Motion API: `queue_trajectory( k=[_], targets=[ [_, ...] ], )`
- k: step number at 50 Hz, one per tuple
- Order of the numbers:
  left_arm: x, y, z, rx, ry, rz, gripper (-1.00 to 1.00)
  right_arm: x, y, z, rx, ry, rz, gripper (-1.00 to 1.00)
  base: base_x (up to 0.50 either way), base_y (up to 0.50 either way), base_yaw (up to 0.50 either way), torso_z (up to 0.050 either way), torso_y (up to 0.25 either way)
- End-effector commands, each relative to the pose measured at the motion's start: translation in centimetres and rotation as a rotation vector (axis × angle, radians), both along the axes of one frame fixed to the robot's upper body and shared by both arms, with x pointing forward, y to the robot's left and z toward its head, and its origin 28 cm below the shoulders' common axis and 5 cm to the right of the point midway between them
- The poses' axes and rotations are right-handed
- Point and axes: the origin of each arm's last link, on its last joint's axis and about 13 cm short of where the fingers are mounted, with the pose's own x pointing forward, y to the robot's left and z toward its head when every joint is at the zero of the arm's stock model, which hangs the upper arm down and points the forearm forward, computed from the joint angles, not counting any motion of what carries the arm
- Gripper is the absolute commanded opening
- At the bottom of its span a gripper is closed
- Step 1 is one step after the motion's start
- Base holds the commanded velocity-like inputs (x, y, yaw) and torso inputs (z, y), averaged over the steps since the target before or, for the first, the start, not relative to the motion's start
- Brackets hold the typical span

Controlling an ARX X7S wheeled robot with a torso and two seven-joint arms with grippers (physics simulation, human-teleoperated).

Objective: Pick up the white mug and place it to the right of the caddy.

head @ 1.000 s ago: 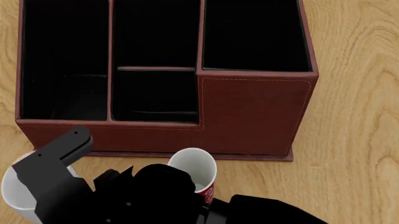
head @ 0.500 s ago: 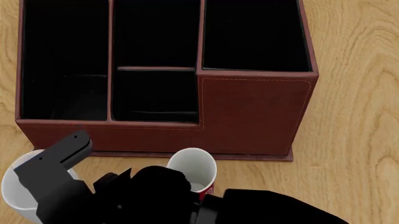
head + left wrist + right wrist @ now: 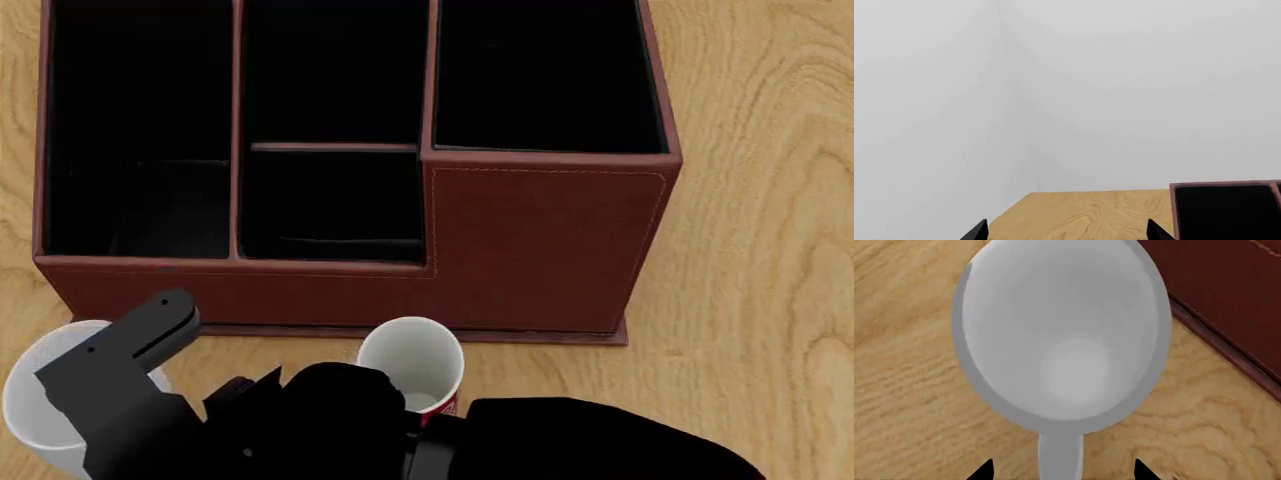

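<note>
The white mug (image 3: 1061, 335) fills the right wrist view, seen from above, upright on the wood. Its handle (image 3: 1061, 455) points between my right gripper's (image 3: 1062, 474) two fingertips, which stand wide apart, open, on either side without touching it. In the head view the white mug (image 3: 38, 395) stands at the lower left, partly under a grey arm link (image 3: 120, 365), in front of the caddy's (image 3: 534, 250) left corner. My left gripper (image 3: 1066, 235) is open and empty, facing over the table (image 3: 1087, 215) toward a wall, with the caddy's corner (image 3: 1224, 210) beside it.
A red-and-white mug (image 3: 414, 362) stands upright just in front of the caddy's middle, against my black arms (image 3: 534, 445). The caddy's base edge (image 3: 1227, 355) lies close beside the white mug. Bare wood (image 3: 761, 250) lies right of the caddy.
My black right arm has come further into the bottom of the head view. The grey link over the white mug has shifted slightly lower. Both mugs have stayed put.
</note>
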Motion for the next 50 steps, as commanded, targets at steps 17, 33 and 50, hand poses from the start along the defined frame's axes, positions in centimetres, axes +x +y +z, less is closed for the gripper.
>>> queue_trajectory(
  k=[17,33,50],
  targets=[
    [0.4,-0.2,-0.5,-0.004,0.02,-0.019,1.0,-0.3,0.0,0.0,-0.018,-0.034,0.01,-1.0,0.0,0.0,0.0,0.0,0.0],
    [-0.2,-0.2,-0.2,-0.005,0.007,-0.02,1.0,-1.5,0.0,1.1,-0.022,-0.1,0.035,-1.0,0.0,0.0,0.0,0.0,0.0],
    [-0.8,-0.4,0.2,0.0,-0.004,-0.024,1.0,-3.2,-0.7,3.0,0.001,-0.177,0.052,-1.0,0.0,0.0,0.0,0.0,0.0]
  ],
)
